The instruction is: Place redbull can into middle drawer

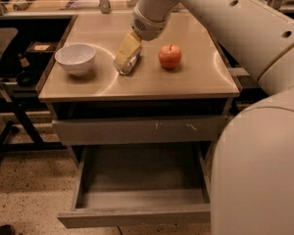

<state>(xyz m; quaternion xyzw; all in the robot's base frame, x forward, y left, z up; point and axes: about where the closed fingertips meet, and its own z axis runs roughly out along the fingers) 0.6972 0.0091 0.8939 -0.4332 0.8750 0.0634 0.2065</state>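
My gripper [128, 52] sits over the redbull can [123, 66], lying on the countertop [196, 80] between white bowl [75, 58] and apple [170, 56]; whether it grips, I cannot tell. I'd confirm a firm hold, then lift clear before swinging to the open middle drawer [139, 180].

The claw [126, 57], matt pale-yellow plastic by the look, hovers above the desk [196, 80] over the redbull can [127, 69], whose silver metal shines. The desk top is smooth with a satin gleam. Left of the claw the white bowl [75, 58] looks glossy; to its right the apple [170, 56] has waxy skin. Below the claw, the middle drawer [137, 217] is matt grey.
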